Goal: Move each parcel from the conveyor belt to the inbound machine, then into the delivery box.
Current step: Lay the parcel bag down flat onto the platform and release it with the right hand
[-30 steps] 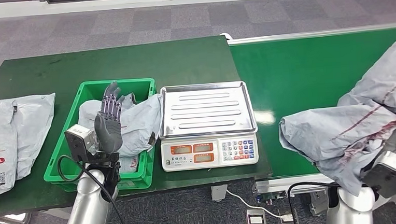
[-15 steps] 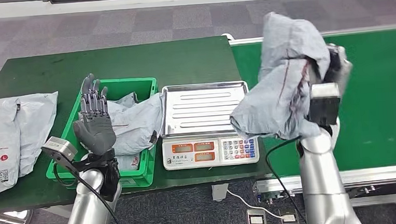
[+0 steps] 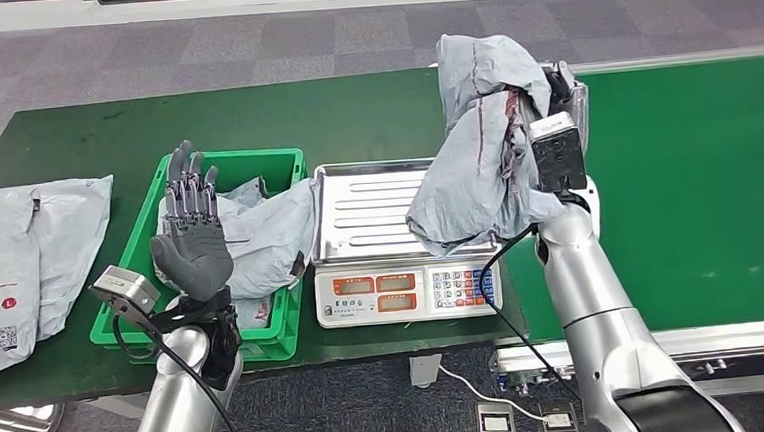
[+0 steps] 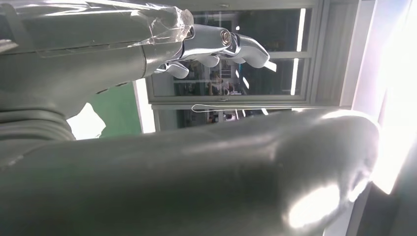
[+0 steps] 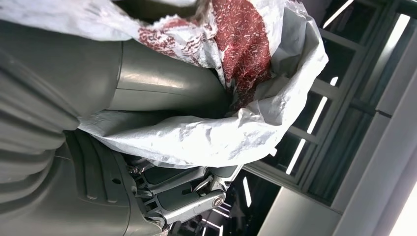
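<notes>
At the far left, grey mailer bags (image 3: pixel 22 263) lay flat over the table's left edge. The dark green table (image 3: pixel 282 122) had bare surface behind the green delivery box (image 3: pixel 129 277), which sat near the front edge with a grey parcel (image 3: pixel 259 239) slumped over its right wall, touching the scale. The left hand (image 3: pixel 191 233) stood upright above the box's left half, fingers spread and straight, holding nothing. Just right of the box stood the inbound machine (image 3: pixel 402 275), a scale with a bare steel tray (image 3: pixel 373 212). The right hand (image 3: pixel 551 95) was raised above the tray's right edge, gripping a crumpled grey parcel with a dark red streak (image 3: pixel 475 160) whose lower folds hung over the tray's right side; whether they touched it could not be told. To the right, the green conveyor belt (image 3: pixel 696 177) ran wide and open. Grey carpet tiles (image 3: pixel 247 44) lay beyond the table.
</notes>
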`<state>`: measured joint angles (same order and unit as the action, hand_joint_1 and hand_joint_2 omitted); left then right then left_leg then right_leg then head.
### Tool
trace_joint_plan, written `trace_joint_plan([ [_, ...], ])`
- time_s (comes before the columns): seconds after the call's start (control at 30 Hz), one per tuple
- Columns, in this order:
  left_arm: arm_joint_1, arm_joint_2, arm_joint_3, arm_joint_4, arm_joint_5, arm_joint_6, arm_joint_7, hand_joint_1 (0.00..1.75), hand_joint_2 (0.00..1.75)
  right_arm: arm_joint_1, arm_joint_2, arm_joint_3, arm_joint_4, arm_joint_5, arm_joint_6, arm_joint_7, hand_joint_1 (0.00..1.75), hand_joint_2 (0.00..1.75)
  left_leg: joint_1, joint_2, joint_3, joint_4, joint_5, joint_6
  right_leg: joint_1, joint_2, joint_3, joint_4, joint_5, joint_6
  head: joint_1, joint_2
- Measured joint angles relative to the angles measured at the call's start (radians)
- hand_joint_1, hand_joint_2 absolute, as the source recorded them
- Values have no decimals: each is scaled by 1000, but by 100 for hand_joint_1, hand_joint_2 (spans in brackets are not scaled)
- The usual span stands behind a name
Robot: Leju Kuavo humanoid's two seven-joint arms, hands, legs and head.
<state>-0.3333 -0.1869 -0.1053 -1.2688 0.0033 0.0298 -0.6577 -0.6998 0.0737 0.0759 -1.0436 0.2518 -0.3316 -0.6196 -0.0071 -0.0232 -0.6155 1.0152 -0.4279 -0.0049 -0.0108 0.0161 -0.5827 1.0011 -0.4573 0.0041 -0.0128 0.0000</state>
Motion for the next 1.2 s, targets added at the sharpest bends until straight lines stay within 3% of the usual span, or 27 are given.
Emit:
trace_joint_plan([
  [0.07, -2, 0, 0, 2, -2, 19, 11, 0, 0, -22, 6, 13, 52, -34, 95, 92, 175, 175, 0, 1, 0, 0, 0, 0, 0, 0, 0, 0, 0, 0, 0, 0],
  [0.17, -14, -2, -8, 11, 1, 50, 27, 0, 0, -79, 28, 86, 234, -23, 342, 366, 175, 175, 1, 6, 2, 0, 0, 0, 1, 5, -1, 0, 1, -1, 0, 0],
  [0.23, -22, -5, -16, 17, 9, 63, 26, 0, 0, -90, 48, 151, 347, 48, 388, 441, 175, 175, 1, 6, 2, 0, 0, -1, 1, 5, -1, 0, 2, -2, 0, 0],
  [0.4, -23, -6, -18, 19, 17, 69, 25, 0, 0, -89, 61, 190, 408, 94, 361, 447, 175, 175, 1, 5, 2, 0, 1, -1, 1, 4, -1, 1, 2, -2, 0, 0],
  [0.57, -37, -1, -31, 47, 20, 36, 28, 0, 0, -131, 86, 356, 601, 250, 161, 572, 175, 175, 2, 3, 2, 0, 1, -1, 1, 2, -1, 0, 0, -3, 0, 0],
  [0.93, -54, 2, -46, 86, 18, 26, 30, 0, 0, -164, 85, 421, 684, 264, 178, 601, 175, 175, 1, 7, 10, 0, 0, -1, 1, 4, 5, 0, 1, -3, 0, 0],
  [1.07, -63, 3, -49, 99, 20, 17, 34, 0, 0, -166, 85, 429, 693, 259, 203, 576, 1, 175, 1, 7, 11, 0, 0, -1, 1, 5, 7, -1, 1, -3, 0, 0],
  [1.13, -70, 3, -50, 106, 24, 12, 31, 0, 0, -157, 84, 430, 696, 248, 170, 511, 0, 175, 1, 7, 11, 0, 0, -1, 1, 5, 7, 0, 1, -3, 0, 0],
  [1.2, -73, 3, -51, 112, 29, 12, 27, 0, 0, -142, 83, 428, 696, 232, 73, 413, 0, 175, 1, 7, 11, 0, 0, -1, 1, 6, 6, 0, 2, -2, 0, 0],
])
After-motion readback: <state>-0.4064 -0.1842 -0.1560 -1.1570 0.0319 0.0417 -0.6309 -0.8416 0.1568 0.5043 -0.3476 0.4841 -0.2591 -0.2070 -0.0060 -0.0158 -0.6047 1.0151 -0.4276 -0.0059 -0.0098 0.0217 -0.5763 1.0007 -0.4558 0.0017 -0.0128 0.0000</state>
